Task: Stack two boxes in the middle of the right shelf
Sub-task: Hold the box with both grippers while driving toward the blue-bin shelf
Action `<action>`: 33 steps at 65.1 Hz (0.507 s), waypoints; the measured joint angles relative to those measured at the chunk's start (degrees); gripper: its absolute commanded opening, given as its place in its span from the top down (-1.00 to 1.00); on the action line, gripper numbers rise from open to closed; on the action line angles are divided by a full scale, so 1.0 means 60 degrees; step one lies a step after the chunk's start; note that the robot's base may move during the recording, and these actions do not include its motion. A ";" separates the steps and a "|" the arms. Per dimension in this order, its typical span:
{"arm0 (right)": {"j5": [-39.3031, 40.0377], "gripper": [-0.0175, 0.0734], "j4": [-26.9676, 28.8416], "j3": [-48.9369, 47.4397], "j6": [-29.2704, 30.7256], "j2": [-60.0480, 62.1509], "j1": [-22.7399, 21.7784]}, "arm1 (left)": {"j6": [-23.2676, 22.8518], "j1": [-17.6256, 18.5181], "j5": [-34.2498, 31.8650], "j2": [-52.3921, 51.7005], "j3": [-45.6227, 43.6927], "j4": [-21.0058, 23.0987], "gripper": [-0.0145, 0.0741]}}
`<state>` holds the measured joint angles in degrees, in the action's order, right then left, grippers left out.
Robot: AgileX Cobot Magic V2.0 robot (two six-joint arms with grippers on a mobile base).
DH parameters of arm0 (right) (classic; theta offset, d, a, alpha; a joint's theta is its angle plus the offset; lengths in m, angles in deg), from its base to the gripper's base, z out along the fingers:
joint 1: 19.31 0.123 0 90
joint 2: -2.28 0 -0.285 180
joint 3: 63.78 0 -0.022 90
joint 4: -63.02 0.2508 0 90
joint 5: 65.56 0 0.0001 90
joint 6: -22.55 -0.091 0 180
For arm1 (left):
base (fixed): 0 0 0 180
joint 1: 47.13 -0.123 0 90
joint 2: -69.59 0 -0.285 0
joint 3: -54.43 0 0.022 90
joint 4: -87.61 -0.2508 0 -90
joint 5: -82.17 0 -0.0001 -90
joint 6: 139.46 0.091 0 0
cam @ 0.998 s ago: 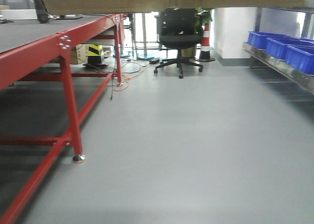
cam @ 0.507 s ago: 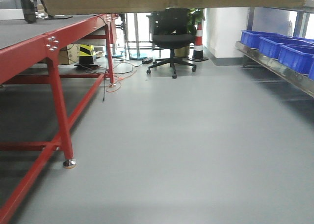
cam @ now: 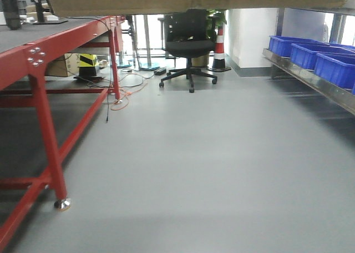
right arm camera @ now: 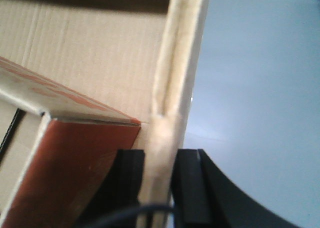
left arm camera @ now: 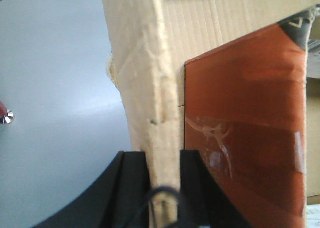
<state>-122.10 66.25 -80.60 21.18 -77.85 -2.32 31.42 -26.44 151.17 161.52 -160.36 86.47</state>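
**Left gripper** (left arm camera: 163,160): clenched. In the left wrist view its two black fingers (left arm camera: 131,185) sit at bottom centre, one on each face of a cardboard wall, with no gap on either side. The wall belongs to the box (left arm camera: 145,63). Its pale, worn edge runs from the jaws up to the top of the frame and leans slightly left. To the right of the wall, inside the box, lies an orange-brown carton (left arm camera: 245,133). To the left is grey floor (left arm camera: 55,78).

**Right gripper** (right arm camera: 159,158): clenched on the opposite wall of the same box. The wall edge rises from bottom centre and leans slightly right. The box interior and the orange-brown carton fill the left of the frame, with floor on the right.

**Box position:** in the front view the box spans the top edge of the frame. Its long axis runs left to right, and only its lower brown face shows. It is held above the floor and touches no surface.

**Surroundings, front view:**
- The shelf (cam: 316,83) runs along the right edge, well apart from the box, and carries blue bins (cam: 338,69).
- A red-framed table (cam: 41,56) lines the left side.
- An office chair (cam: 188,42) and a striped cone (cam: 220,42) stand at upper centre.
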 measured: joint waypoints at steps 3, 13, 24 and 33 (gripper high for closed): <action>0.0000 0.95 0.0000 0.0000 0.0000 0.0000 0.0000 | 0.0000 0.0000 0.0000 0.0000 0.0000 0.0000 0.92; 0.0000 0.95 0.0000 0.0000 0.0000 0.0000 0.0000 | 0.0000 0.0000 0.0000 0.0000 0.0000 0.0000 0.92; 0.0000 0.95 0.0000 0.0000 0.0000 0.0000 0.0000 | 0.0000 0.0000 0.0000 0.0000 0.0000 0.0000 0.92; 0.0000 0.95 0.0000 0.0000 0.0000 0.0000 0.0000 | 0.0000 0.0000 0.0000 0.0000 0.0000 0.0000 0.92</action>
<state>-122.10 66.25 -80.60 21.18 -77.85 -2.32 31.42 -26.44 151.17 161.52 -160.36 86.47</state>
